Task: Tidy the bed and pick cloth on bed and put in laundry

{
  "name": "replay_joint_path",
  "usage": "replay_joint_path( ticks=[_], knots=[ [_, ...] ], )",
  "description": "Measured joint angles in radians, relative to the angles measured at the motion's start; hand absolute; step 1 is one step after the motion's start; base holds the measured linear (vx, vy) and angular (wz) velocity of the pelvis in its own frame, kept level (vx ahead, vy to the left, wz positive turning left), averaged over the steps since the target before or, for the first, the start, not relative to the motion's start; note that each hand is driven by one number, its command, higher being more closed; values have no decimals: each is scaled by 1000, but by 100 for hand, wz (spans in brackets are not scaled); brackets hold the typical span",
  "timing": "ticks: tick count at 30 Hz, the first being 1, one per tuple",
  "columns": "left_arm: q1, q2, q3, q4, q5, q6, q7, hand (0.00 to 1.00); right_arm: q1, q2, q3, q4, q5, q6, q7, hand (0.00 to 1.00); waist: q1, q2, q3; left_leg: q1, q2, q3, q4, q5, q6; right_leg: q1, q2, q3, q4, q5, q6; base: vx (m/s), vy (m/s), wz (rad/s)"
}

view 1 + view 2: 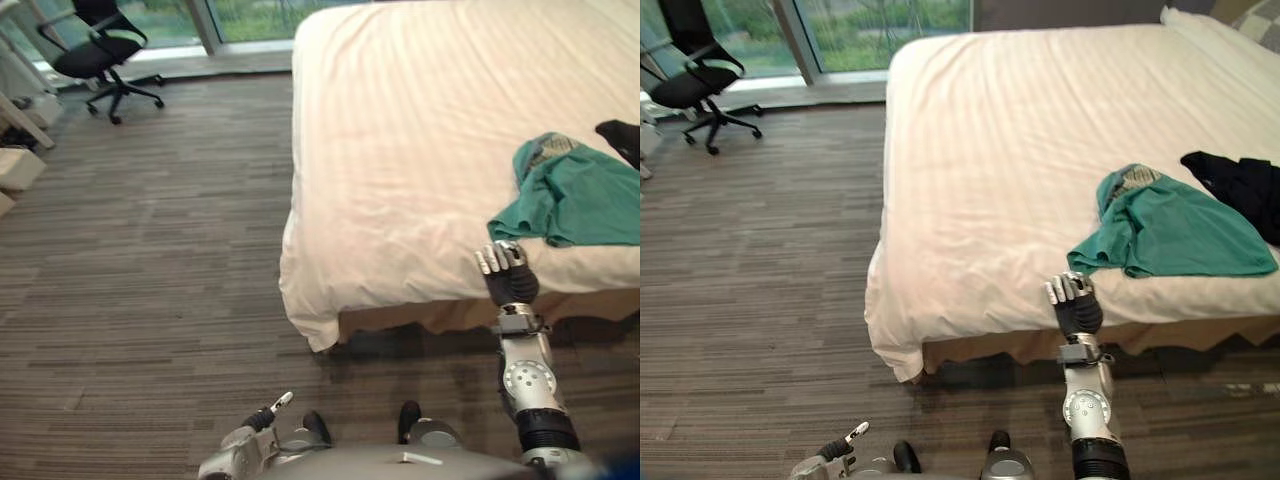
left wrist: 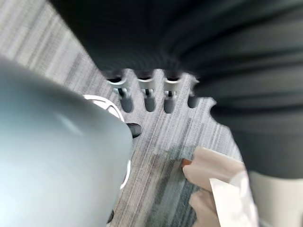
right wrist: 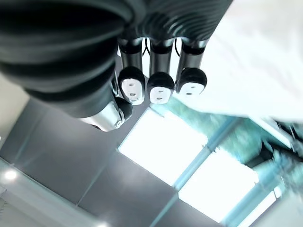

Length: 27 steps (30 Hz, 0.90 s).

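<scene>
On the bed [image 1: 400,130]: a green cloth [image 1: 1170,225] was seen crumpled by the near edge, with a dark cloth [image 1: 1240,185] just beyond it.
Right hand [image 1: 1072,300]: was raised at the bed's edge, just short of the green cloth; fingers were kept curled closed, nothing held.
Left hand [image 2: 149,99]: was hung low over the floor [image 1: 150,250], fingers relaxed.
Far corner: an office chair [image 1: 100,50] was parked.
</scene>
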Motion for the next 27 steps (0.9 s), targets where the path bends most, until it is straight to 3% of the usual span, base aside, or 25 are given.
replay_joint_path(
  ticks=[3, 6, 9, 12, 13, 16, 18, 21, 24, 27],
  knots=[
    [1, -1, -14, 19, 18, -23, -8, 0, -39, 8, 100, 1, 47, 38, -33, 100, 6, 6, -5, 17, -3, -21, -1, 0, 0, 32, -1, -24, -14, 3, 3, -29, 7, 15],
    [-7, 4, -44, 28, 21, -45, -8, 0, -139, 31, 166, 9, 59, 29, -105, 100, 6, 13, -6, -11, -12, -41, 0, 1, 1, 16, -1, -41, -27, 9, 3, -46, 5, 11],
    [-70, 6, -77, 33, 14, -63, -14, 0, -394, 31, 195, 74, 59, -25, -211, 100, 31, 30, 52, -130, -4, -69, 23, 5, -6, -103, -10, -43, 13, 15, -15, -105, -4, 10],
    [-178, 7, -76, 32, -16, -86, -32, 0, -661, 9, 175, 154, 58, -78, -271, 100, 56, 46, 173, -261, -13, -97, 20, 22, -26, -255, -26, -52, 77, 22, -35, -124, -5, 19],
    [-218, 11, -75, 33, -24, -102, -32, 0, -739, -9, 164, 186, 56, -93, -279, 100, 65, 57, 217, -307, -8, -107, 13, 66, -29, -297, -22, -59, 84, 35, -47, -64, -29, 20],
    [-302, 13, -75, 68, -68, -141, -29, 0, -823, -55, 120, 263, 55, -110, -295, 100, 107, 62, 245, -424, 3, -122, 16, 120, 20, -411, -14, -75, 101, 57, -55, -25, -49, 14],
    [-345, 12, -75, 79, -89, -161, -22, 0, -859, -72, 97, 287, 58, -123, -311, 100, 113, 62, 263, -477, 5, -128, 25, 135, 40, -475, -21, -79, 142, 53, -61, 49, -17, 13],
    [-415, -7, -73, 100, -101, -191, 2, 0, -899, -105, 83, 288, 59, -159, -335, 100, 125, 68, 268, -555, 1, -148, 54, 137, 43, -568, -43, -74, 211, 35, -68, 47, 2, 6],
    [-460, -33, -60, 87, -103, -220, 39, 0, -897, -113, 64, 270, 76, -213, -351, 100, 130, 66, 271, -602, -8, -147, 65, 137, 43, -654, -72, -52, 304, -25, -66, -13, 1, 4],
    [-464, -59, -28, 37, -103, -219, 86, 0, -859, -81, 64, 188, 109, -257, -334, 100, 128, 49, 287, -624, -6, -120, 70, 134, 38, -724, -86, -26, 383, -66, -79, -62, -37, -12]
  ],
)
